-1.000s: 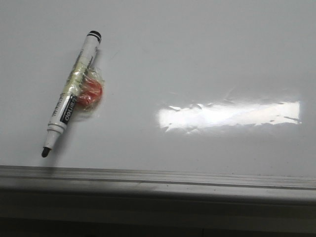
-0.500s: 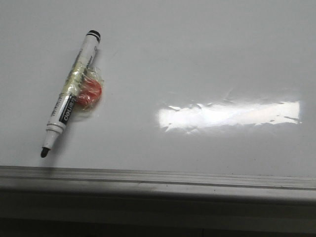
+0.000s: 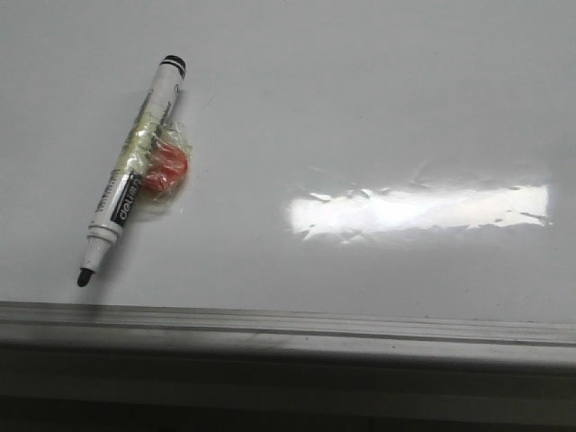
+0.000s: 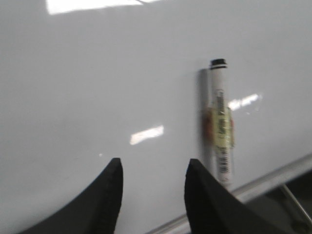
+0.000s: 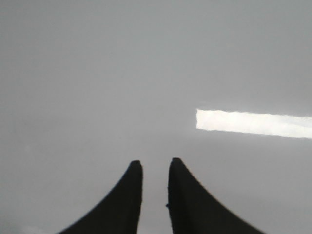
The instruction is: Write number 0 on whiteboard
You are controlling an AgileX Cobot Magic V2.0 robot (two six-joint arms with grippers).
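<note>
**Whiteboard blank, marker not yet picked up**

Glossy whiteboard [image 3: 360,108] across the whole front view, grey rail [image 3: 288,328] along the six o'clock edge, bright glare patch [image 3: 418,209] out toward three o'clock. No number 0 anywhere on it; not a stroke to be seen. Judged to be at the very start, with the pick-up to come first.

Marker [image 3: 135,171] flat on the board at about nine to ten o'clock, slanted, black tip [image 3: 84,278] uncapped and aimed at seven o'clock just short of the rail. Red lump [image 3: 166,171] bound to the barrel under clear tape, on the three o'clock side.

Left gripper [image 4: 153,168] spread fairly wide and empty, low over the board, marker near but off to one side of the gap, not between the fingers. Right gripper [image 5: 155,168] drawn in to a narrow slot, also empty, over bare board near the glare.

For a clean step, probably:
- Shift the left gripper over until the barrel sat centred in the gap, fingers set across the marker's length.
- Close near the taped lump; likely meant as a grip aid.
- Watch for rolling on so slick a surface.
- Keep the tip off the board until over open space.
- Then one steady closed loop, light and even pressure.
</note>
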